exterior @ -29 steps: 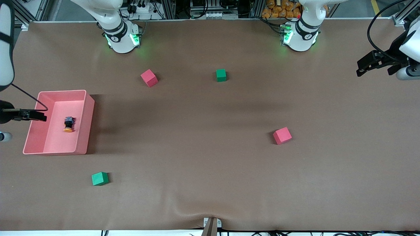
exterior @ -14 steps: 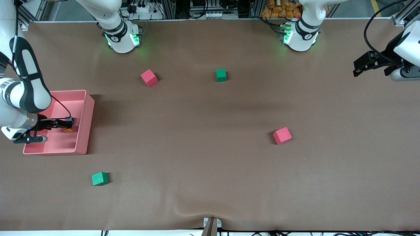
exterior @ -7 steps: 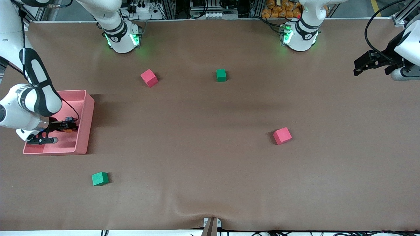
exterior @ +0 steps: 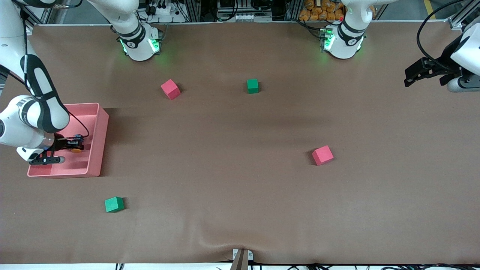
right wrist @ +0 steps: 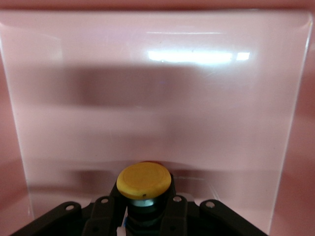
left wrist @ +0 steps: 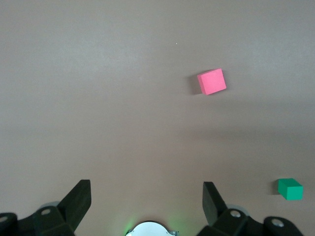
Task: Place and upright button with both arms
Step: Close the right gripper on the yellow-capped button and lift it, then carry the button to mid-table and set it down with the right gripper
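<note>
- Right gripper (exterior: 77, 144), at the front view's left edge, reaches into the pink bin (exterior: 98, 138) with its fingers clamped on the button (exterior: 77, 149).
- In the right wrist view the button (right wrist: 143, 181) shows its yellow cap between the fingers, just over the bin floor (right wrist: 157, 98).
- Left gripper (exterior: 410, 77) waits at the frame's upper right, its fingers (left wrist: 78, 196) spread wide and holding nothing.

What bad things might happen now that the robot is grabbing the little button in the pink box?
The right gripper is shut on the button inside the pink bin, close to its wall, so lifting might bump or drag the bin. The button is tiny and could slip out or twist. The left gripper waits open over the table's other end, so the handover means a long carry.
</note>
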